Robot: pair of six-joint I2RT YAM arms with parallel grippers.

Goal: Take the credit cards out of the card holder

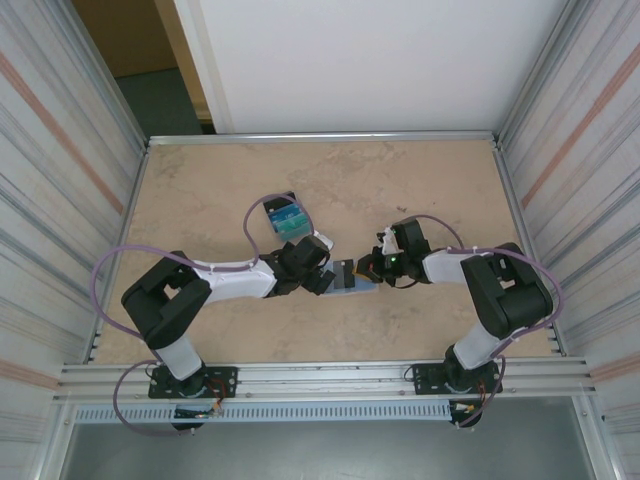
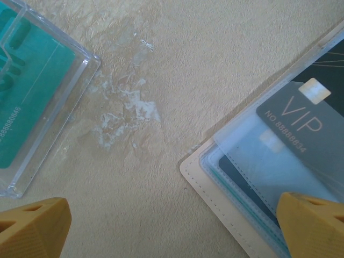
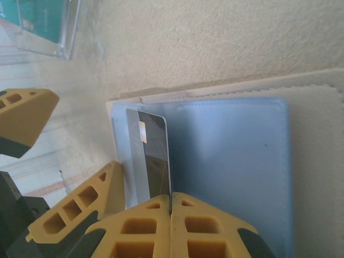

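The card holder lies open on the table between my two grippers, with a beige rim and a pale blue inner face. A dark grey credit card marked VIP sticks out of a clear pocket. My right gripper is shut at the edge of a black card beside this one. My left gripper is open and straddles the holder's corner. Its right fingertip sits over the holder's pockets; whether it touches them I cannot tell. A teal card edge shows in a lower pocket.
A clear plastic box holding teal-green cards stands just behind the left gripper, and also shows in the right wrist view. Walls enclose the tan table on three sides.
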